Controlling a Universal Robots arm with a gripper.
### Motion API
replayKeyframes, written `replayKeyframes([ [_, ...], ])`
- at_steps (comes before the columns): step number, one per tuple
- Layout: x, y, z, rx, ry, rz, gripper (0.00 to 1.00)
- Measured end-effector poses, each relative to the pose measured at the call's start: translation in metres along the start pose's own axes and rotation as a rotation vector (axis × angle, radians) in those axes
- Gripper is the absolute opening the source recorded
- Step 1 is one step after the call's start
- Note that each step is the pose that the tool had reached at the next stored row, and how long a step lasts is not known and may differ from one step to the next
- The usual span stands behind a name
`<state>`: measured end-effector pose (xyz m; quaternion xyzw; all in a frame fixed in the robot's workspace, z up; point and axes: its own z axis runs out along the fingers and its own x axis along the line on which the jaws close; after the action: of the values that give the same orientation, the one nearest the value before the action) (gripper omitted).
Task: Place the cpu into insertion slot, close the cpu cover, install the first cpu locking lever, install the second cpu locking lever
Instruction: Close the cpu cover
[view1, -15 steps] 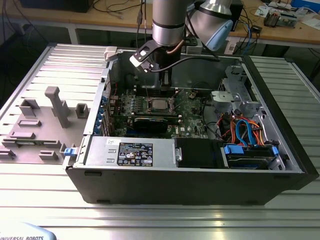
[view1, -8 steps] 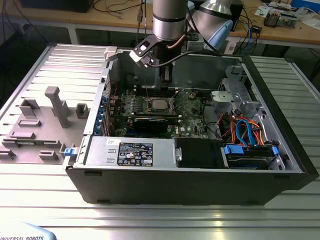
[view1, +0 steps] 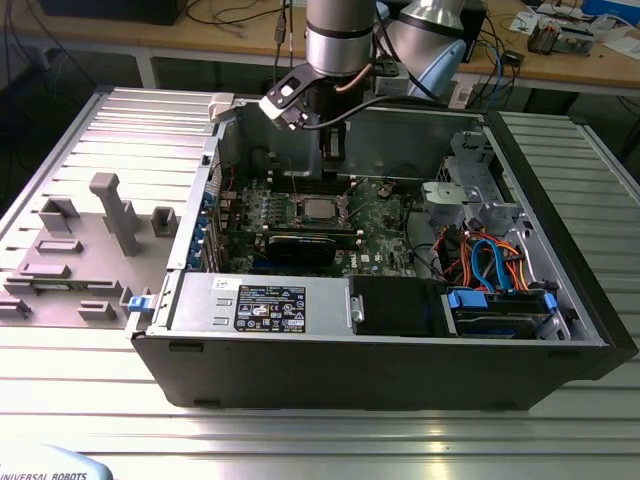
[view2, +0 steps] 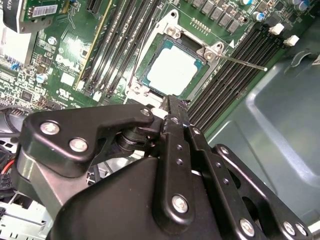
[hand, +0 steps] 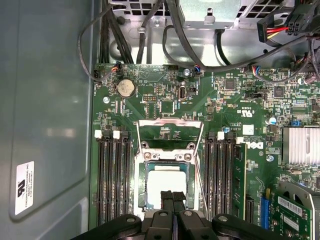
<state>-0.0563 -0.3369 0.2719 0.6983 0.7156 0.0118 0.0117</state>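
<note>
One silvery cpu (hand: 162, 182) is seated flat in the insertion slot (hand: 135, 175) of the green motherboard (hand: 240, 100), as seen in both wrist views. The cpu cover (hand: 170, 122) is swung open and laid back off the slot. The gripper (hand: 173, 197) is held over the cpu's edge with its fingers pressed together and nothing pinched. In the exterior view, the cpu is found at 12 o'clock from the black expansion card (view1: 300, 245), and grey fixtures (view1: 115, 210) at 9 o'clock from the computer case (view1: 560, 330).

The cpu (hand: 167, 181) sits in the insertion slot (hand: 143, 189) (memory slots (hand: 114, 175) flank both sides).
</note>
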Motion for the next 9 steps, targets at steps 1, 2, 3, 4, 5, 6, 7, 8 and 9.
replayKeyframes([
  [1,0.0,0.0005,0.0,0.0,-0.0001,0.0,0.11],
  [2,0.0,0.0014,0.0001,0.0,0.0001,0.0,0.11],
  [3,0.0,0.0022,0.0001,-0.0001,0.0001,0.0,0.11],
  [4,-0.0001,0.0027,0.0001,-0.0001,0.0001,0.0,0.11],
  [5,-0.0001,0.0036,0.0002,-0.0001,0.0001,0.0,0.11],
  [6,-0.0001,0.0045,0.0002,0.0,0.0001,0.0,0.11],
  [7,-0.0001,0.0052,0.0002,-0.0001,0.0001,0.0,0.11],
  [8,-0.0001,0.0062,0.0003,-0.0001,0.0001,0.0,0.11],
  [9,-0.0001,0.007,0.0003,-0.0001,0.0001,0.0,0.11],
])
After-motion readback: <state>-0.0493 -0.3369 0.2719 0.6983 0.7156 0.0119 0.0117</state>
